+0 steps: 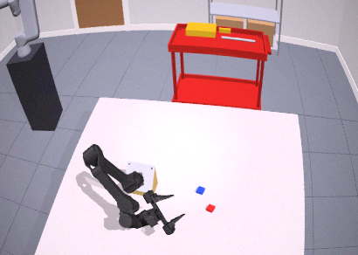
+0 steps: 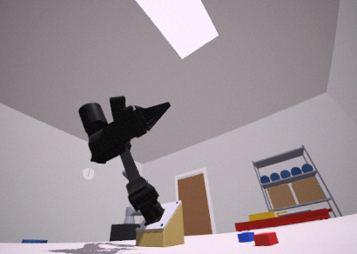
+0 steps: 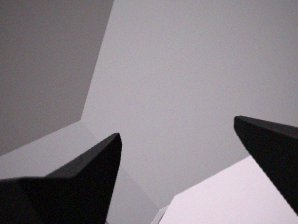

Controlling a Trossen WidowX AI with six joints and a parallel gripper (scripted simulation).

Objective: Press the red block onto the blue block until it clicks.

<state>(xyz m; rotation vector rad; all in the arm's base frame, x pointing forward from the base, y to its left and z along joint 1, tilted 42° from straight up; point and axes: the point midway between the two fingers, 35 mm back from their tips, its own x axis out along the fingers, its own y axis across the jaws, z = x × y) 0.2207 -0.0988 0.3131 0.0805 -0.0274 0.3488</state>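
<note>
my gripper (image 1: 179, 205) (image 2: 168, 103) (image 3: 175, 130) has its fingers spread wide apart, with nothing between them. i hold it up above the table (image 1: 244, 148) (image 2: 309, 233), and in the exterior view its tips point to the right and slightly upward, well above both blocks. my black arm (image 1: 111, 189) (image 2: 131, 166) rises from a sloped mount (image 1: 148, 171) (image 2: 174, 230), its pale plate set on a yellowish wedge, in the left part of the scene.

the red block (image 1: 210, 208) (image 2: 266, 238) lies on the table to the right of my gripper as the top view shows it. the blue block (image 1: 200, 190) (image 2: 245, 237) also lies on the table, just beyond the red one and a little to its left. the two are near each other but apart, so the red block is neither in my grasp nor on the blue one.

past the far edge of the table stands a red cart (image 1: 218, 51) (image 2: 283, 221), with a yellow box (image 1: 201, 30) (image 2: 261, 216) on its top tray. a metal shelf unit (image 1: 280, 25) (image 2: 279, 157) stands farther back. at the far left, another robot arm (image 1: 30, 18) (image 2: 130, 216) is on a dark pedestal (image 1: 39, 91) (image 2: 124, 232). my wrist view shows my two fingers well apart, and neither block.
</note>
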